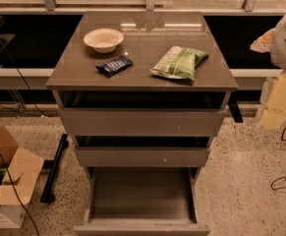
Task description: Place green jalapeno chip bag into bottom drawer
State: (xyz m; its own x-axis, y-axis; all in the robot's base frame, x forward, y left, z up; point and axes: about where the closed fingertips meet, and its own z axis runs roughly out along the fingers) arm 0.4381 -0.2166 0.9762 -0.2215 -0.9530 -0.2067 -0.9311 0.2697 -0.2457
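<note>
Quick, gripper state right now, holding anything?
Gripper: at the view's right edge, open. The green jalapeno chip bag lies on the cabinet top, not held.

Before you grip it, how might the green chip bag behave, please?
The green jalapeno chip bag looks puffy, so probably light and squashy. Its crinkled film may slip or buckle. Lying flat on the cabinet top, it shouldn't roll. The gripper hangs at the right edge, apart from it.

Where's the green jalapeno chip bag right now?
In the camera view, the green jalapeno chip bag lies front-right on the cabinet top, right of the blue snack bar; the end effector is beyond the cabinet's right edge.
</note>
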